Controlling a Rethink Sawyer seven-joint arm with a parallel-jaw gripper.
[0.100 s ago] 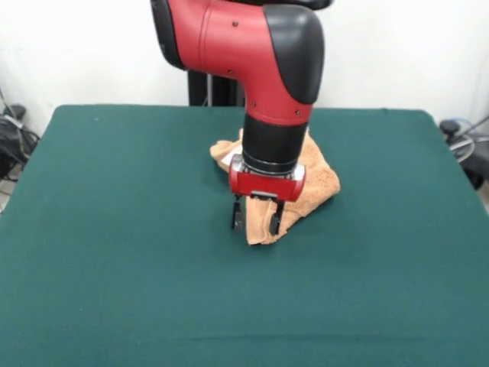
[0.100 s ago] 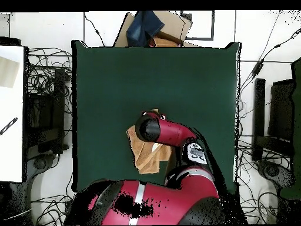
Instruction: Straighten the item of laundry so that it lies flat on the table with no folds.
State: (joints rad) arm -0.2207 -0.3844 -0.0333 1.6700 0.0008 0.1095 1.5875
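The item of laundry (image 1: 319,180), an orange-tan towel, lies crumpled in a folded heap on the dark green table (image 1: 114,229), a little behind its middle. My gripper (image 1: 257,218) points straight down at the heap's near corner. Its two black fingers stand apart and open: the fingertip on my right is over bare table and the one on my left is against the towel's front edge. The wrist hides the towel's middle. In the overhead view the arm covers the gripper, and the towel (image 2: 144,156) shows beside the arm on the table (image 2: 176,76).
A cardboard box with a blue cloth (image 2: 154,28) sits beyond the table's far edge in the overhead view. Cables (image 2: 44,82) and dark equipment (image 2: 276,118) line both sides. A white surface (image 2: 12,112) stands at the left.
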